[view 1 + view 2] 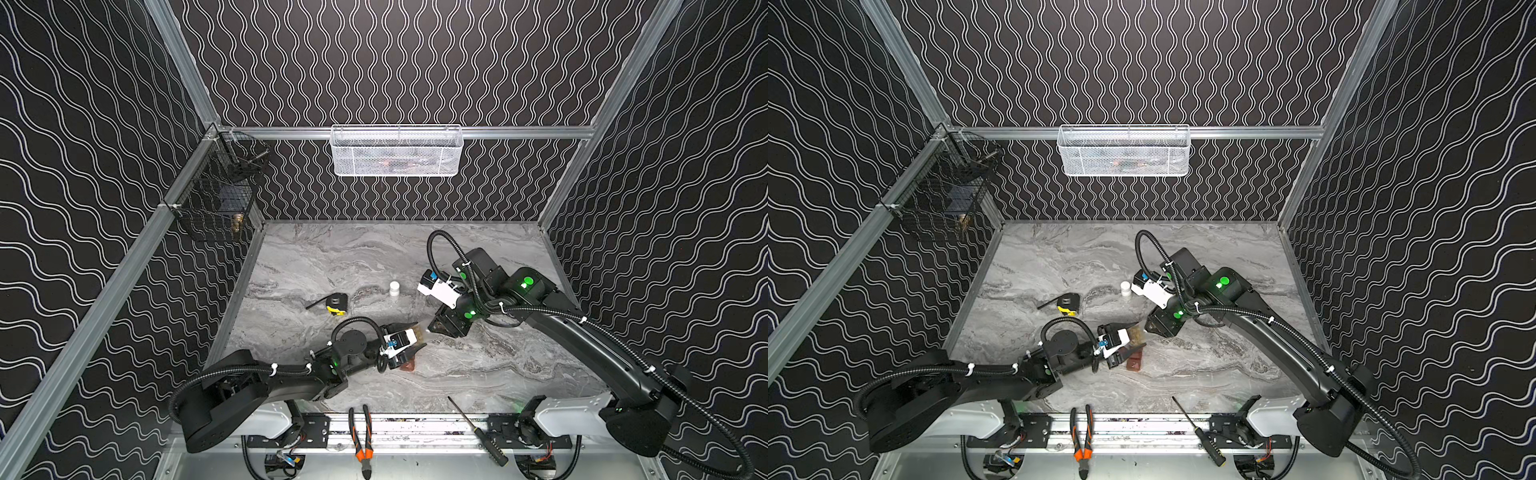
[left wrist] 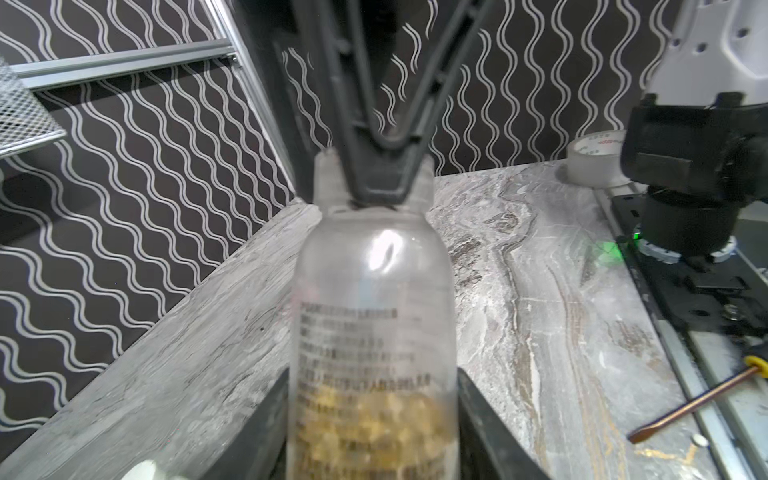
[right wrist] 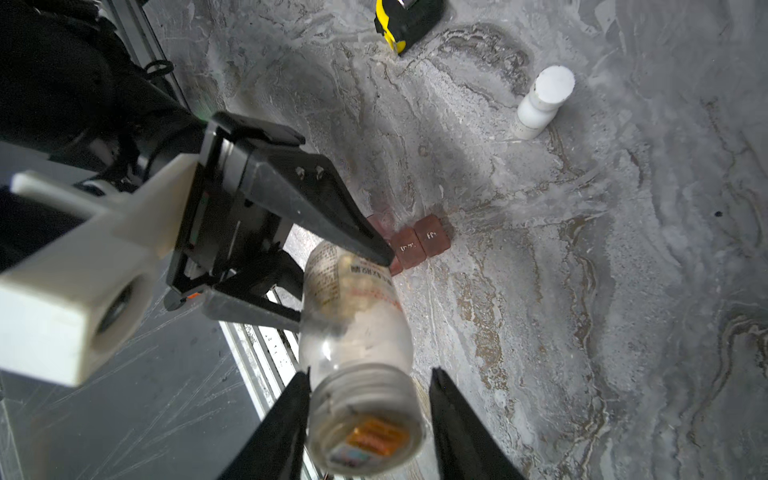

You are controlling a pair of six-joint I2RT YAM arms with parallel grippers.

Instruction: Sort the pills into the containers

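Currently both arms meet low over the near middle of the bench [image 1: 374, 257]. My left claw [image 3: 347, 291] is clamped across the body of a clear pill bottle [image 2: 374, 291], a finger on each side, with the cap end pointing toward my right arm. Yellow pills [image 2: 374, 415] are heaped at the bottle's base end, nearest the left wrist. My right claw [image 3: 370, 372] straddles the cap [image 3: 368, 424]; its jaws stand partly apart with a sliver of gap on one side, so there is no grip there. The containers [image 3: 419, 245], a reddish-brown strip of square lidded compartments with small white marks, lie flat on the bench just beneath the left claw. Two lids are plainly closed; the strip's other end is hidden behind the claw's upper finger, its state unreadable. A small white bottle [image 3: 544, 102] stands upright farther back, well apart from the strip. A black-and-yellow tape measure [image 1: 336, 303] lies to its left in both top views. Pliers [image 1: 360, 436] and a screwdriver [image 1: 478, 432] rest at the front rail.
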